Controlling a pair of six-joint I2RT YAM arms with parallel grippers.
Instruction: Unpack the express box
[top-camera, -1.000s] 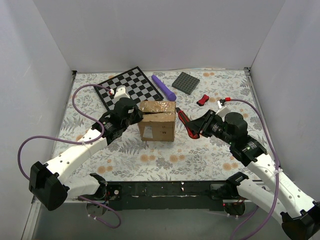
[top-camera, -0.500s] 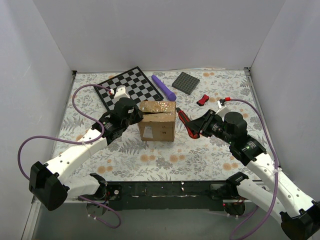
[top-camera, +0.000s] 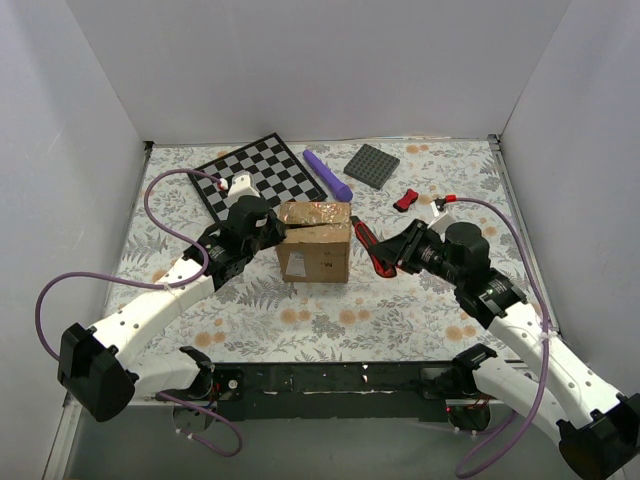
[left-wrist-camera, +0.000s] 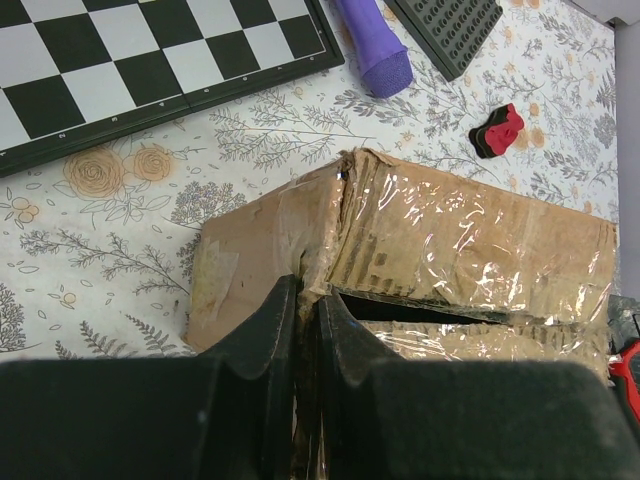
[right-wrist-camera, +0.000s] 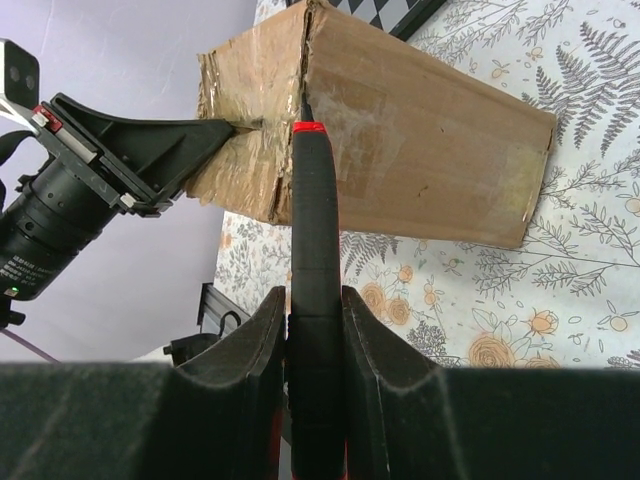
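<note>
The express box (top-camera: 316, 245) is a brown carton with glossy tape on top, standing mid-table with a dark gap between its top flaps (left-wrist-camera: 400, 310). My left gripper (top-camera: 272, 232) is shut on the torn cardboard edge at the box's left top (left-wrist-camera: 308, 295). My right gripper (top-camera: 395, 252) is shut on a red-and-black utility knife (right-wrist-camera: 313, 220). The knife (top-camera: 370, 245) points at the box's right upper edge, and its thin tip reaches the corner of the box (right-wrist-camera: 420, 150) where the flaps meet.
A chessboard (top-camera: 255, 175) lies behind the box on the left. A purple cylinder (top-camera: 328, 174), a dark grey studded plate (top-camera: 372, 165) and a small red-and-black clip (top-camera: 405, 200) lie behind on the right. White walls enclose the table.
The right arm has shifted slightly towards the box with the knife. The left gripper and the box have not visibly moved.
</note>
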